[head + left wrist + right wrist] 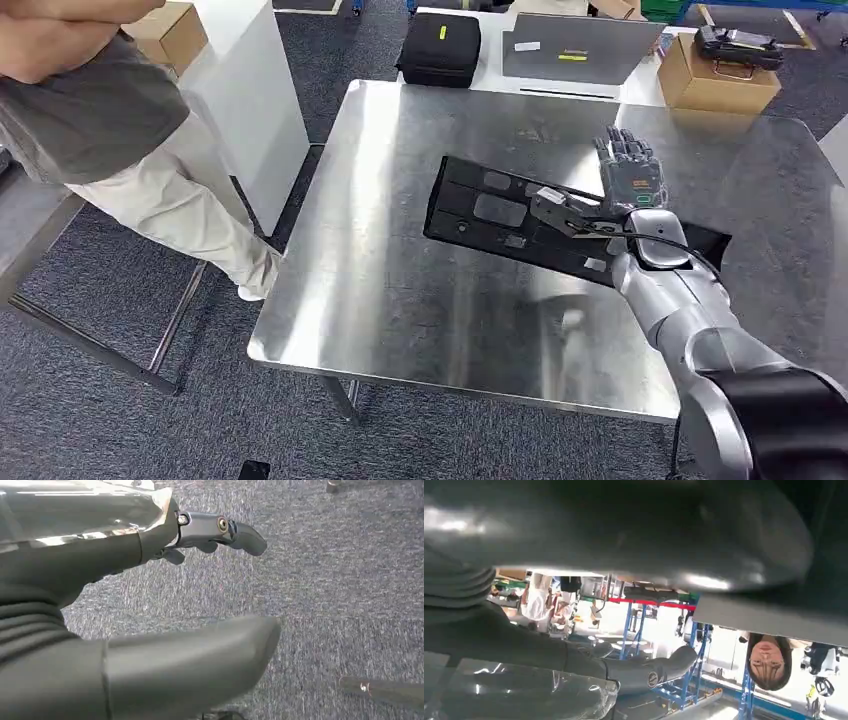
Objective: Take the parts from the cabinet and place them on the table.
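Placing step: the right hand [628, 175] — fingers spread, released — rests over the black part [500, 215] mid-surface [400, 300]; next, withdraw cleanly.

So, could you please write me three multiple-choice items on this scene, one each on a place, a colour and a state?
1. Where does the black panel lie?
A. on the steel table
B. on the carpet
C. on a cardboard box

2. What colour is the case on the far table?
A. white
B. black
C. red

3. How is the right hand over the panel?
A. gripping a cardboard box
B. fingers stretched out
C. hanging below the table

Key: 1 A, the panel rests on the shiny tabletop; 2 B, the case is black; 3 B, the head view shows its fingers extended.
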